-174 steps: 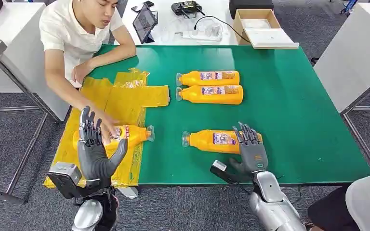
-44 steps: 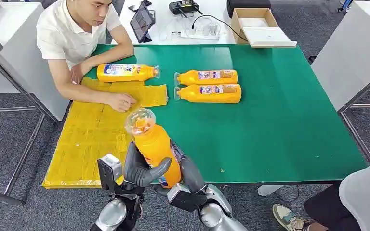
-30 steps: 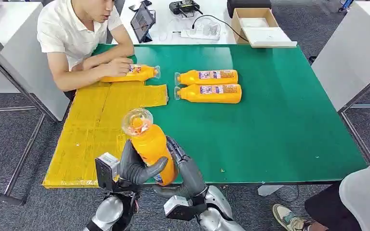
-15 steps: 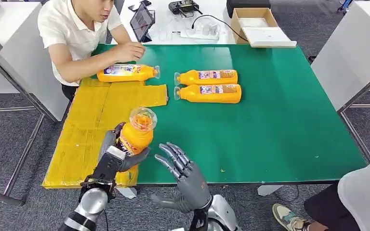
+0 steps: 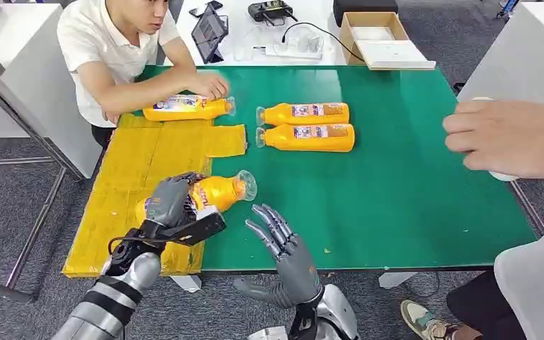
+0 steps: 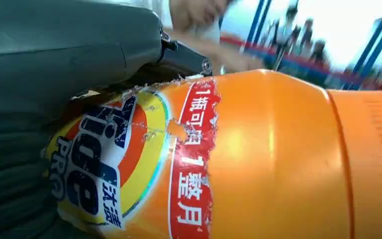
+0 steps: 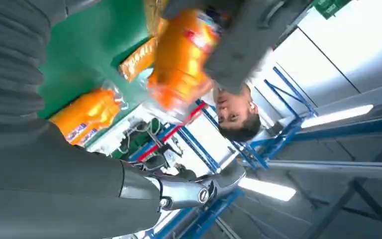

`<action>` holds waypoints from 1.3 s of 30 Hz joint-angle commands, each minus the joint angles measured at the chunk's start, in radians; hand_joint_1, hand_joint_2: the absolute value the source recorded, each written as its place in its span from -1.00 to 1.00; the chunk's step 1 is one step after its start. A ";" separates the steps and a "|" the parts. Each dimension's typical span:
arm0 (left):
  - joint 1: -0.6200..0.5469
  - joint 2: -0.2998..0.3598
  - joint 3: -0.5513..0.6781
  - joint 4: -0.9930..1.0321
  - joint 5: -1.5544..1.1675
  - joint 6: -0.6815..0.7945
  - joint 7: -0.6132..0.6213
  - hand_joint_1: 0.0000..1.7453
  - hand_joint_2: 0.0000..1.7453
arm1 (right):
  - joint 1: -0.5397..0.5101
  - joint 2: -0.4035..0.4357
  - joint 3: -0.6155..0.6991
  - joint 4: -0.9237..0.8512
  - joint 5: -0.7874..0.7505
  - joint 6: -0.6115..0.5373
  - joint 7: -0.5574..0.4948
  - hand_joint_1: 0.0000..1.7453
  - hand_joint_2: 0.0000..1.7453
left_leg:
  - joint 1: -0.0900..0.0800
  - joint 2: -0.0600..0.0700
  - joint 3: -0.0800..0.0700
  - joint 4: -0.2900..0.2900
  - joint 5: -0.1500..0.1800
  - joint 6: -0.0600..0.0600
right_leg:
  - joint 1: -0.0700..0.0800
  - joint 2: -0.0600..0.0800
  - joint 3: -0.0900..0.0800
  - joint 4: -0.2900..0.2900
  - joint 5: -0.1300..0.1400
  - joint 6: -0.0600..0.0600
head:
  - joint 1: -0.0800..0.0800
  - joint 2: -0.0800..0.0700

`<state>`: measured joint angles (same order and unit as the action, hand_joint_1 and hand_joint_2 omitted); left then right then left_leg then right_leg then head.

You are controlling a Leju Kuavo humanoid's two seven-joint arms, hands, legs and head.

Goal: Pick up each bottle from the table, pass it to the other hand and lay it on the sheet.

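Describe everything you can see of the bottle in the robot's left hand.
The bottle is glossy orange plastic with a clear cap pointing toward the green table. Its colourful label, blue lettering on yellow and orange beside a red strip of white Chinese characters, is torn and scuffed at the edges. It lies nearly on its side, over the near right part of the yellow sheet. The left hand grips its body from above. It does not rest on the sheet yet.
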<state>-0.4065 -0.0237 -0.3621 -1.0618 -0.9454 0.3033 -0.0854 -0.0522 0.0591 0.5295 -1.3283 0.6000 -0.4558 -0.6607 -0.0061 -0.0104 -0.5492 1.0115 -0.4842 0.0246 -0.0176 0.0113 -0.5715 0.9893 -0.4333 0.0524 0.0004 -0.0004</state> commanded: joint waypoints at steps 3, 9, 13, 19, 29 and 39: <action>-0.279 -0.060 -0.066 0.657 -0.077 -0.032 0.075 1.00 1.00 | -0.056 0.041 0.001 0.193 -0.035 0.023 -0.036 -1.00 1.00 | 0.000 0.000 0.001 -0.001 0.001 -0.001 | 0.000 -0.002 0.002 0.000 0.000 -0.001 | 0.000 0.000; -0.299 -0.071 -0.067 0.697 -0.088 -0.067 0.104 1.00 1.00 | -0.064 0.042 0.008 0.203 -0.047 0.028 -0.037 -1.00 1.00 | 0.001 0.002 0.002 -0.001 0.001 -0.002 | 0.001 0.001 0.002 -0.001 0.001 -0.002 | 0.000 0.000; -0.315 -0.098 -0.031 0.738 -0.058 -0.106 0.096 1.00 1.00 | -0.086 0.048 0.041 0.230 -0.072 0.022 -0.037 -1.00 1.00 | 0.002 0.003 0.003 -0.001 0.002 -0.003 | 0.002 0.001 0.002 -0.001 0.003 -0.003 | 0.000 0.000; -0.314 -0.108 -0.005 0.740 -0.033 -0.108 0.074 -1.00 1.00 | -0.091 0.047 0.059 0.246 -0.084 0.011 -0.037 -1.00 1.00 | 0.001 0.002 0.006 -0.001 0.002 -0.003 | 0.001 0.001 0.005 0.001 0.001 -0.002 | 0.000 0.000; -0.303 -0.120 0.133 0.710 0.143 -0.204 -0.061 -1.00 1.00 | -0.094 0.037 0.087 0.260 -0.111 -0.007 -0.037 -1.00 1.00 | 0.002 0.002 0.004 -0.001 0.002 -0.003 | 0.002 0.001 0.004 0.001 0.002 -0.002 | 0.000 0.000; -0.141 -0.179 0.220 0.362 0.442 0.040 -0.443 -1.00 1.00 | -0.101 0.017 0.143 0.275 -0.158 -0.056 -0.037 -1.00 1.00 | 0.003 0.001 0.003 -0.001 0.003 -0.005 | 0.003 -0.001 0.004 -0.001 0.003 -0.004 | 0.000 0.000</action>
<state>-0.6520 -0.1636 -0.2281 -0.4864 -0.6275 0.2497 -0.4113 -0.1130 0.1003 0.6169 -1.1261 0.4482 -0.4963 -0.6664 -0.0058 -0.0112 -0.5468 1.0114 -0.4824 0.0226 -0.0173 0.0111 -0.5693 0.9916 -0.4331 0.0522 0.0008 0.0000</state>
